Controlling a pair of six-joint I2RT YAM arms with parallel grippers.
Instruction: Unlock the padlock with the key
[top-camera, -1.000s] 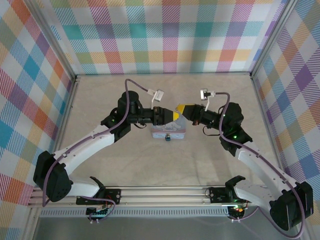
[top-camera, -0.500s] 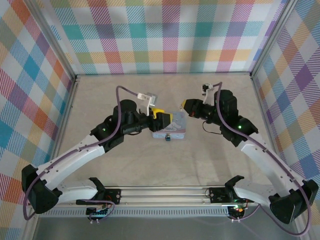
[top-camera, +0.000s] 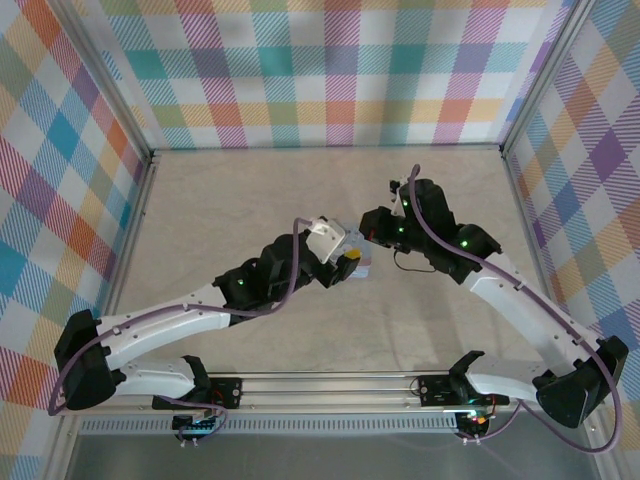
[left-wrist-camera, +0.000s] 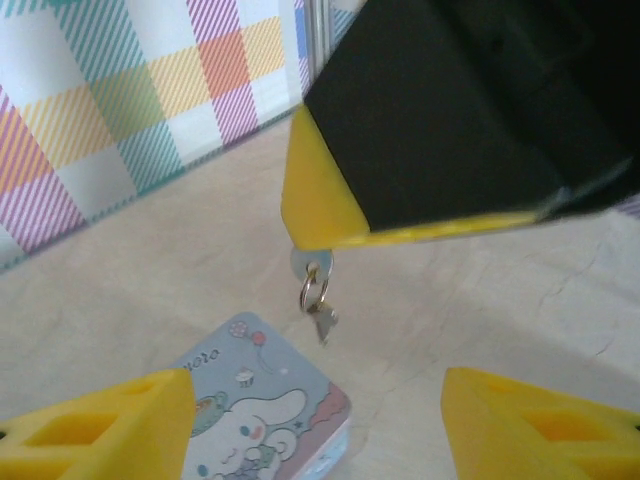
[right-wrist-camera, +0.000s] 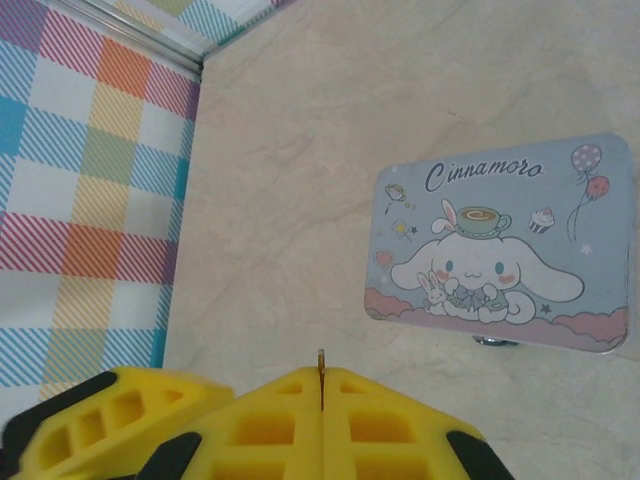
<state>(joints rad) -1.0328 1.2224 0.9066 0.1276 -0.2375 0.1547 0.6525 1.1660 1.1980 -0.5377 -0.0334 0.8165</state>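
Key (left-wrist-camera: 308, 268), a tiny thin grey metal piece with a small wire ring and another little metal bit hung under it, is pinched between the pressed-together yellow tips of the right gripper (left-wrist-camera: 300, 235). From the right wrist the key is seen edge-on as a thin sliver poking out of the closed tips. The left gripper (left-wrist-camera: 320, 420) is spread wide with nothing held. Its yellow fingers (left-wrist-camera: 100, 425) are seen low at either side, with the dangling key up between them. A pale blue rectangular tin with a white cartoon character (right-wrist-camera: 500, 245) is laid flat on the beige marbled table (right-wrist-camera: 300, 150). Of the padlock (right-wrist-camera: 490, 341) only a small grey stub is seen at the tin's lower edge, the rest hidden. From the top, both grippers are seen close together over the tin.
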